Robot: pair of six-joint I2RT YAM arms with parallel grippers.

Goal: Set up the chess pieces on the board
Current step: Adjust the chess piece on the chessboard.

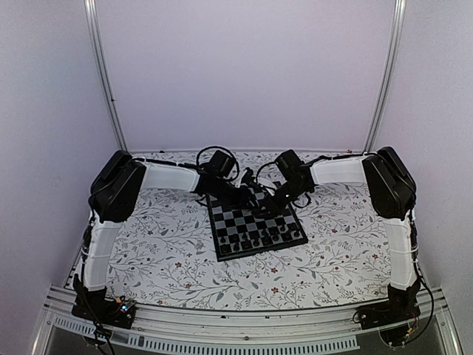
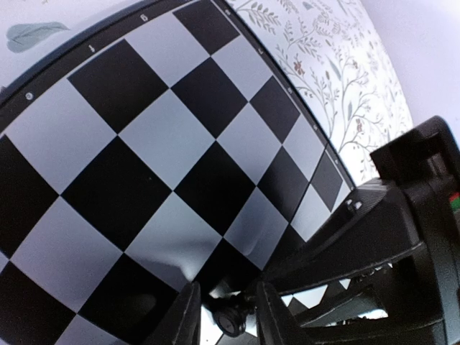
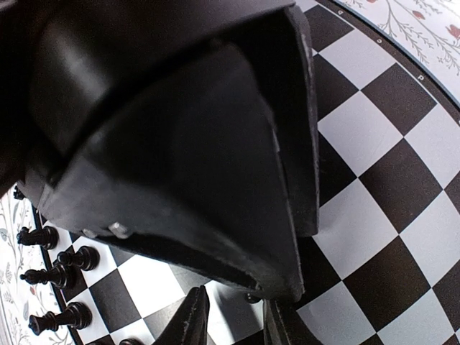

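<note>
One small black piece (image 2: 230, 321) sits between the fingers of the left gripper (image 2: 228, 289), low over the middle of the board (image 2: 165, 136); whether they clamp it I cannot tell. The right gripper (image 3: 236, 307) hangs just beside, fingers apart, with a pale square showing between them. The other pieces (image 1: 262, 238) stand along the board's near side: glossy, turned, round-headed. The board is flat and smooth, with black and pale grey checks and a thin dark border, and lies on a floral cloth (image 1: 170, 259).

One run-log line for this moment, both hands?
left hand: chess piece between fingers, grip unclear | right hand: open, empty | both over board middle
</note>
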